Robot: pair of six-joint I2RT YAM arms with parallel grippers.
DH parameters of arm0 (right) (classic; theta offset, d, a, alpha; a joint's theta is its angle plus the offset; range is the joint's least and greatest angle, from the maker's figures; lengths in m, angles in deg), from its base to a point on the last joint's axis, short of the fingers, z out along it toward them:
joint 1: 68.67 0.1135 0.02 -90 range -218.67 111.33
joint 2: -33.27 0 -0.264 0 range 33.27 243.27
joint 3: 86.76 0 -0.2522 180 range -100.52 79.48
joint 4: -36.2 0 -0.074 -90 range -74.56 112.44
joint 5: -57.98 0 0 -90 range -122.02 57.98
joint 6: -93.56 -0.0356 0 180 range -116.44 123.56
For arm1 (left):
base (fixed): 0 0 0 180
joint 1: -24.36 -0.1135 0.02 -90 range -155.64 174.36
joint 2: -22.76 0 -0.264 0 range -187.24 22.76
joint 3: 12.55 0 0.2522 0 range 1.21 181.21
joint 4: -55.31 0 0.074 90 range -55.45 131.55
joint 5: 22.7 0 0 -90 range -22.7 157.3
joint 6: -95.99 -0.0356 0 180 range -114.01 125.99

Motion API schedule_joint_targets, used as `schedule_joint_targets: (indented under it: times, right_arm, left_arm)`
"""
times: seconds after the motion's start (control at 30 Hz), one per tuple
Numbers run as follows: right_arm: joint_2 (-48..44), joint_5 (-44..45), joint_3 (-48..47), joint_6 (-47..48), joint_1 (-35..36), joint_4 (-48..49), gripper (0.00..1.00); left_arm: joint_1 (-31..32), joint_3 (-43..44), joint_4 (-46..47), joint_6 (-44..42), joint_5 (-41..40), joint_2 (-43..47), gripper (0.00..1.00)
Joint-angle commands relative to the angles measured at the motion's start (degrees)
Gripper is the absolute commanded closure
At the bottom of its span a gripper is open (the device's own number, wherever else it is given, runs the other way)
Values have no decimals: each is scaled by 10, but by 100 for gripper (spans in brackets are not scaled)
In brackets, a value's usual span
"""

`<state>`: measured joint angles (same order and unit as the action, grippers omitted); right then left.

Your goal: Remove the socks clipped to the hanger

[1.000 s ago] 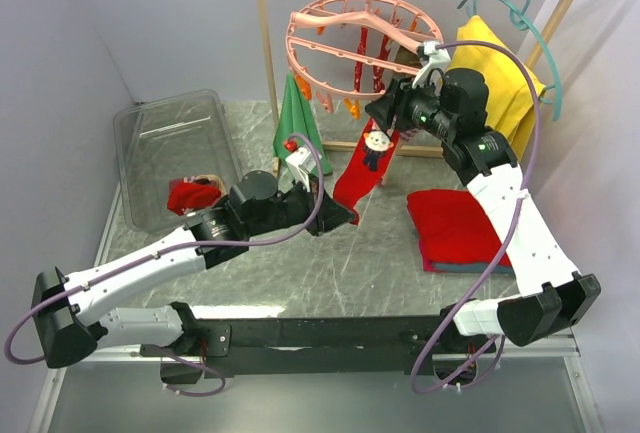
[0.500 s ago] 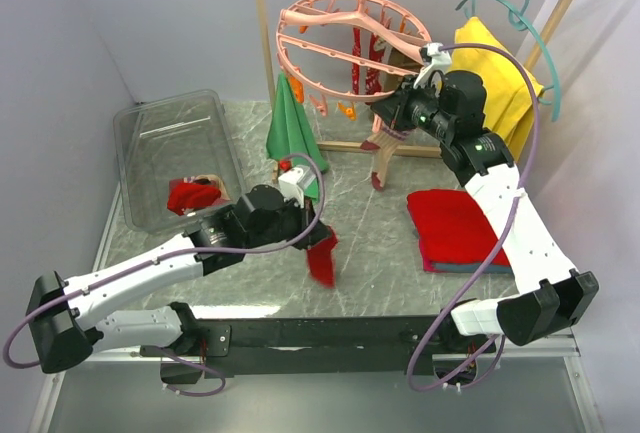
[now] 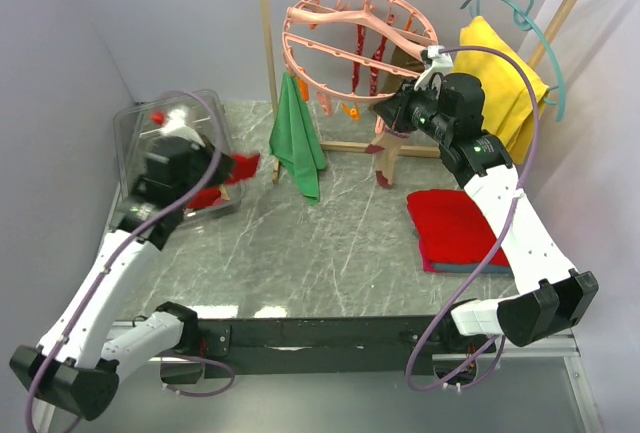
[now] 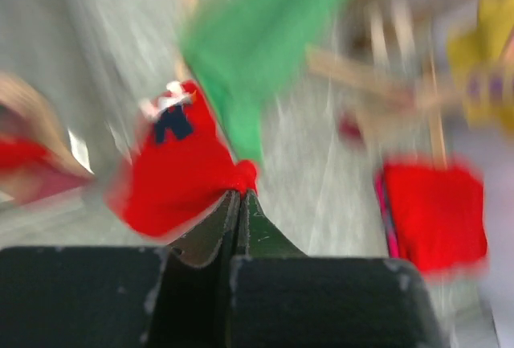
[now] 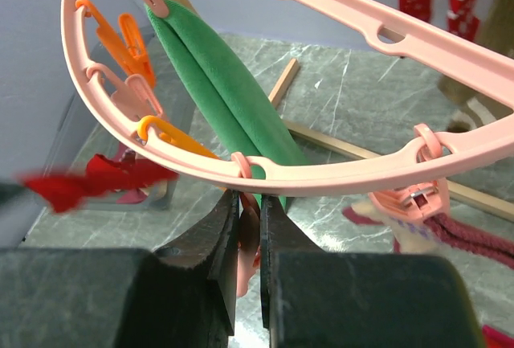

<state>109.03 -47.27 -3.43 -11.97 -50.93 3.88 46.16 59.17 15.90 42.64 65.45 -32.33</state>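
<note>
Holding a red sock (image 4: 173, 167) clamped tight, L fingers (image 4: 238, 195) hang by the clear bin (image 3: 127, 138) at 9 o'clock on the desk (image 3: 330, 243), prob. for drop-off, while R fingers (image 5: 250, 203) pinch a pink peg (image 5: 249, 247) on the hanger (image 5: 353, 179) at 12 o'clock, having freed the red sock.

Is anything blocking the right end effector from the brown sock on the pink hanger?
Nothing visible does. The right end effector pinches a pink peg under the hanger; the brown sock hangs just beside it.

Smooth glossy plastic hanger (image 5: 353, 21), soft matt cloth sock (image 4: 181, 171), marbled table (image 3: 330, 243)
</note>
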Motion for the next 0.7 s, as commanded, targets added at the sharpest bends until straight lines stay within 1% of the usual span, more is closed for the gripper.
schedule_joint_targets:
  times: [0.0, 0.03, 0.07, 0.1, 0.13, 0.17, 0.23, 0.3, 0.33, 0.37, 0.4, 0.43, 0.47, 0.5, 0.53, 0.6, 0.63, 0.67]
  right_arm:
    - [-18, -1, 1, -3, 1, -14, 100]
    - [-18, -5, -1, -5, 1, -14, 100]
    - [-16, -6, -4, -6, 1, -13, 100]
    - [-16, -7, -7, -6, 1, -15, 100]
    - [-16, -8, -10, -6, 1, -16, 100]
    - [-18, -7, -11, -6, 1, -16, 100]
    - [-20, -1, -8, -6, 1, -16, 100]
    - [-26, 1, -7, -7, 2, -15, 100]
    - [-28, 1, -4, -10, 1, -13, 100]
    - [-30, -3, -2, -11, 2, -11, 100]
    - [-31, -5, 0, -13, 2, -7, 100]
    - [-32, -7, 3, -17, 2, -5, 100]
    - [-31, -10, 4, -18, 2, -4, 100]
    - [-29, -11, 4, -20, 3, -6, 100]
    - [-27, -11, 2, -20, 5, -9, 100]
    - [-26, -8, 0, -20, 6, -12, 100]
    - [-26, -8, -2, -22, 8, -13, 100]
    - [-26, -8, -3, -22, 8, -14, 100]
  left_arm:
    - [-64, 102, -12, -56, -90, -6, 99]
    - [-80, 116, -14, -60, -87, -21, 99]
    - [-117, 130, -19, -61, -64, -53, 99]
    - [-136, 149, -24, -56, -53, -71, 99]
    - [-171, 155, -28, -52, -35, -86, 99]
    - [-184, 159, -26, -52, -23, -112, 99]
    - [-209, 147, -13, -47, -23, -130, 99]
    - [-217, 121, -2, -40, -21, -148, 99]
    - [-244, 111, 5, -35, -19, -155, 96]
    - [-252, 99, 16, -25, -15, -159, 88]
    - [-262, 75, 23, -19, -5, -163, 56]
    - [-285, 67, 27, -12, 20, -166, 40]
    - [-295, 59, 38, -5, 44, -167, 34]
    - [-301, 49, 42, -4, 62, -166, 23]
    - [-305, 50, 46, -4, 88, -161, 18]
    - [-305, 56, 57, -11, 123, -152, 10]
    - [-303, 59, 63, -12, 151, -142, 12]
    - [-297, 59, 78, -13, 223, -134, 14]
